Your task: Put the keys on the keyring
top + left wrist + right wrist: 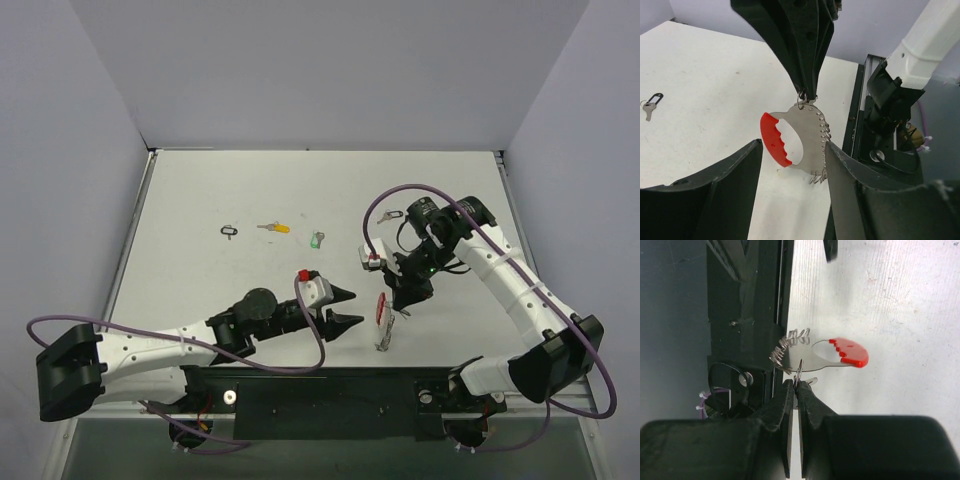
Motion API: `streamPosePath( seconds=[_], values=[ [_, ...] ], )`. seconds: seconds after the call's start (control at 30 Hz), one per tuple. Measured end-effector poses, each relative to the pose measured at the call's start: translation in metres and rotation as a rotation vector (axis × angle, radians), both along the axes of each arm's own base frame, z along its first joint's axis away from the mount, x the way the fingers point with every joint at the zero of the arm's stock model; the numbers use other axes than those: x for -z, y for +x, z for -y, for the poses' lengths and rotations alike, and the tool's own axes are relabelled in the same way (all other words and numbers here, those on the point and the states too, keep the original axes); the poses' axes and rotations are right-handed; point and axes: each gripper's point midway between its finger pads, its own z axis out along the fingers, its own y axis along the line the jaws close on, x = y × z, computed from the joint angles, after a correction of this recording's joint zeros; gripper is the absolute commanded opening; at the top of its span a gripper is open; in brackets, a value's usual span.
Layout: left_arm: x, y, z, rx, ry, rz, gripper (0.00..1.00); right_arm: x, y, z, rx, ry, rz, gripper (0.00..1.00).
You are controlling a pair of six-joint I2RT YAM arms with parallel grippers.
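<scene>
Top external view, read left to right. The left arm [150, 345] lies low along the near edge of the tabletop [200, 190]. Its left pincer [357, 306] is released, with the jaws spread and aimed at the keyring [383, 320].

Farther back, three keys lie in a loose row, well apart from both arms: the black-tagged key [230, 231], the yellow-tagged key [273, 228] and the green-tagged key [317, 240]. Bare surface runs from them to the left and rear edges.

Right of centre, the right arm [510, 280] arches in from the right edge. The right pincer [405, 298] points down, clenched on a small ring at the top of the keyring. The keyring hangs near the front edge, just behind the black rail [320, 395].

Left wrist view: the keyring hangs between the spread fingers. Its red band [774, 137] faces the left finger and its chain of small loops [822, 131] sits just beside the right finger. Whether they touch cannot be told, but the lowest loops hang clear of the tabletop.

Right wrist view: the two fingers meet on the small ring, with the rail close on the left and open tabletop on the right.
</scene>
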Motion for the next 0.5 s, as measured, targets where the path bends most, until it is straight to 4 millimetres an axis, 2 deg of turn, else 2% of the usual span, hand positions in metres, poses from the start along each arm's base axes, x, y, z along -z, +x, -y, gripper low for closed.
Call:
streamPosePath(
  seconds=[0.2,0.3,0.5],
  values=[
    [0.004,0.006,0.029,0.039,0.088,0.086,0.53,0.005,-0.001,0.002,-0.026,-0.034,0.001,0.00],
    [0.013,0.007,0.038,0.050,0.104,0.106,0.47,0.006,-0.001,0.002,-0.032,-0.038,0.004,0.00],
    [0.028,0.005,0.052,0.063,0.123,0.119,0.44,0.006,-0.001,0.002,-0.037,-0.038,0.008,0.00]
  ],
)
